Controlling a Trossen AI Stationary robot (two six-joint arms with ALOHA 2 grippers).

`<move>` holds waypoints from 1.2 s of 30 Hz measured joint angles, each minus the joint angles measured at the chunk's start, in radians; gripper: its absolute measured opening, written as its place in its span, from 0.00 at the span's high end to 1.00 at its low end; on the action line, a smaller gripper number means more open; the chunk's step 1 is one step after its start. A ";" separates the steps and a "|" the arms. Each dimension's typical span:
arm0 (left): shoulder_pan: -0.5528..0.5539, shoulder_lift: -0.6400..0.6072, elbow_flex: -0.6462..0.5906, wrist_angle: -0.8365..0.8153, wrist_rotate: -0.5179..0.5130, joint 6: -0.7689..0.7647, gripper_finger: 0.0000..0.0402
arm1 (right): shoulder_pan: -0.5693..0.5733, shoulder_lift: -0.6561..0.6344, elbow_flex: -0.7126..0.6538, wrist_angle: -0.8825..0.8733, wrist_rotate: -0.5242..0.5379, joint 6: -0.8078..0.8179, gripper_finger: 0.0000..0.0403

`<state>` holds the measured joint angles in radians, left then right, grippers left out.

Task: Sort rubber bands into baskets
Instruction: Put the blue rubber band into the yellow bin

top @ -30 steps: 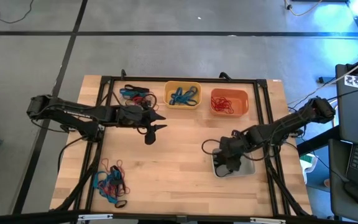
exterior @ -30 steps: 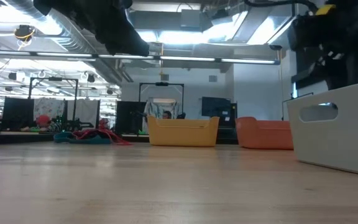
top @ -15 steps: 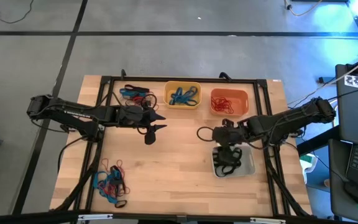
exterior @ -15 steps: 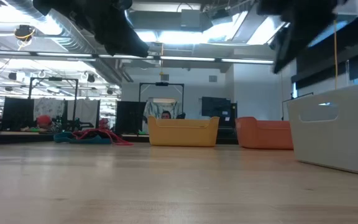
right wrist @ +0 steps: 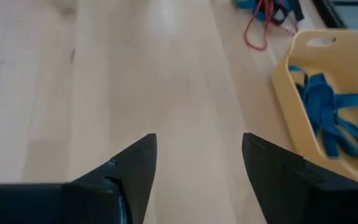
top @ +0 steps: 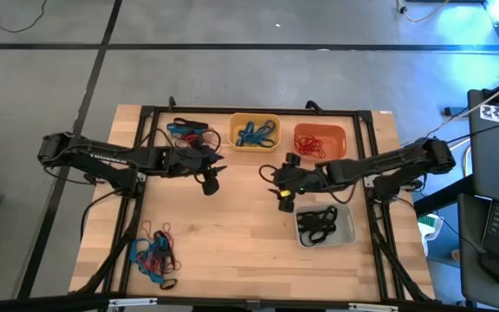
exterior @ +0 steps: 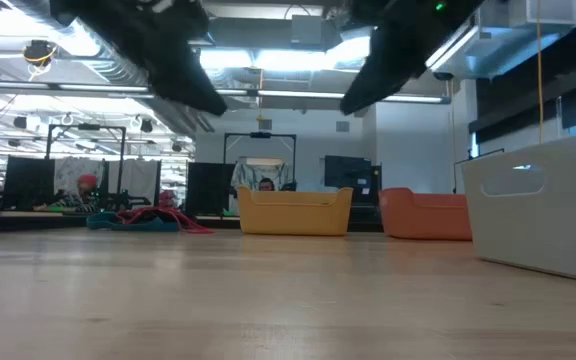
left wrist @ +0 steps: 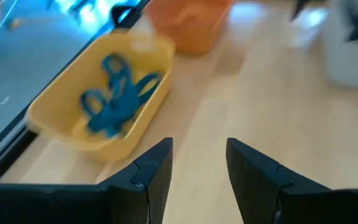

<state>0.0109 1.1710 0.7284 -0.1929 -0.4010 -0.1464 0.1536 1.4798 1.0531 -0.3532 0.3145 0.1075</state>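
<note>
Three baskets stand on the wooden table: a yellow one (top: 254, 132) holding blue rubber bands (left wrist: 115, 99), an orange one (top: 319, 143) holding red bands, and a pale grey one (top: 325, 225) holding black bands. Loose mixed bands lie in a pile at the far left (top: 189, 132) and another at the near left (top: 154, 256). My left gripper (top: 214, 172) hovers open near the yellow basket's left end, with nothing between its fingers (left wrist: 146, 171). My right gripper (top: 275, 188) hovers open over the table's middle, left of the grey basket, also with nothing in it (right wrist: 197, 152).
A black frame (top: 145, 156) runs around the table top. Bare wood lies between the two grippers and across the near middle (top: 232, 243). In the low view the grey basket (exterior: 538, 210) stands close at the right, and both arms hang well above the table.
My right gripper has risen from over the grey basket and swung toward the table's left and far side, out over the middle, turning its wrist as it went. It stayed open. My left gripper has tipped slightly downward in place.
</note>
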 joint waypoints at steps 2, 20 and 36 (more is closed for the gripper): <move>0.022 0.012 0.000 -0.019 -0.011 -0.023 0.63 | -0.014 0.025 0.000 0.038 0.000 -0.010 0.41; 0.287 0.199 0.000 -0.331 -0.051 -0.336 0.63 | -0.038 0.122 -0.002 0.132 0.000 -0.064 0.41; 0.411 0.398 -0.001 -0.344 -0.077 -0.389 0.63 | -0.037 0.122 -0.002 0.117 0.017 -0.065 0.41</move>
<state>0.4221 1.5690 0.7273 -0.5369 -0.4776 -0.5356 0.1167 1.6016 1.0515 -0.2359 0.3317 0.0429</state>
